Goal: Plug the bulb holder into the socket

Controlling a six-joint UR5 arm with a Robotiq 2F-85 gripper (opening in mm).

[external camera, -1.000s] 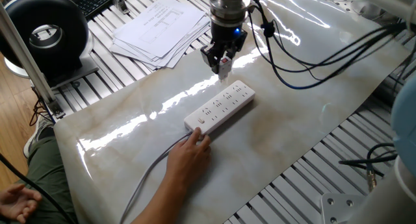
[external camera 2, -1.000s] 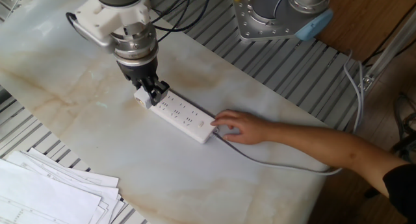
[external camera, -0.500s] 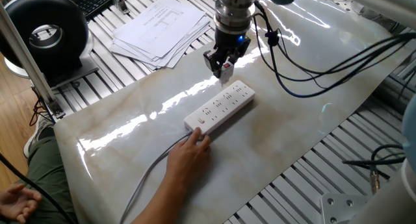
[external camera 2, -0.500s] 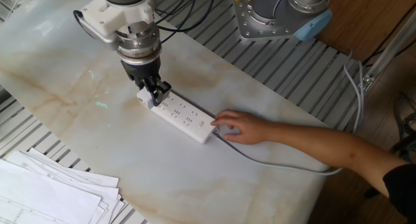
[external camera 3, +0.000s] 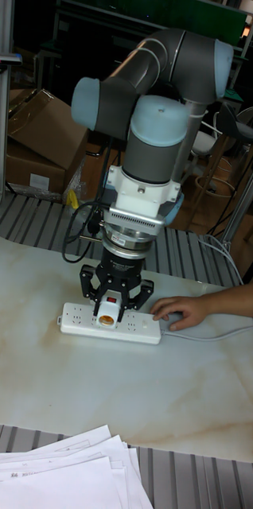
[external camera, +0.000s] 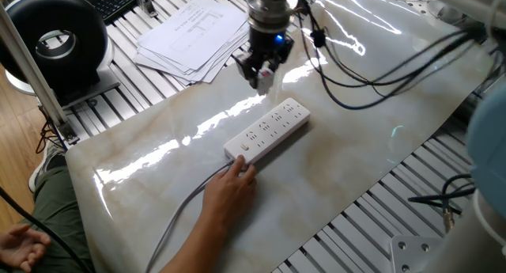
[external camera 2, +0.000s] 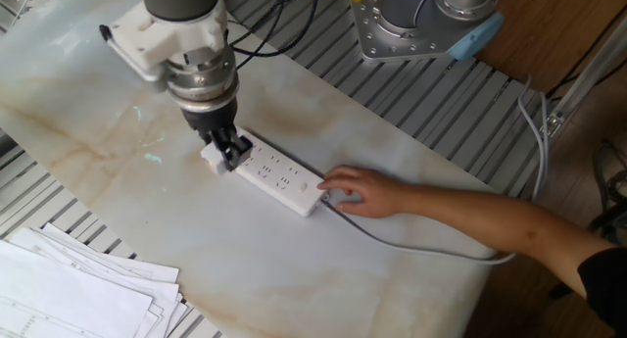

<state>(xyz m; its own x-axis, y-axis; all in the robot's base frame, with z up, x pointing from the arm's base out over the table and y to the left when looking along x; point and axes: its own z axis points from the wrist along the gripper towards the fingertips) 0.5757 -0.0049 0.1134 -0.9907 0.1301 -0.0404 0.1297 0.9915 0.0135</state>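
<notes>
The socket (external camera: 269, 128) is a long white power strip lying on the marble tabletop (external camera: 356, 146), with a grey cable (external camera: 178, 218) leaving its near end. My gripper (external camera: 261, 75) hangs just above and beyond the strip's far end, shut on the bulb holder (external camera 2: 213, 158), a small white block. In the tall fixed view the bulb holder (external camera 3: 108, 311) shows a red mark and a round orange end, held between the fingers right over the socket (external camera 3: 142, 328). I cannot tell whether it touches the strip.
A person's hand (external camera: 233, 190) rests on the switch end of the strip. A stack of papers (external camera: 194, 32) lies behind the gripper on the slatted table. A black round device (external camera: 55, 39) stands at the left. Cables (external camera: 371, 75) trail from the arm.
The gripper, still holding the bulb holder, has shifted a little and is still near the strip's far end. The strip and the hand stayed put.
</notes>
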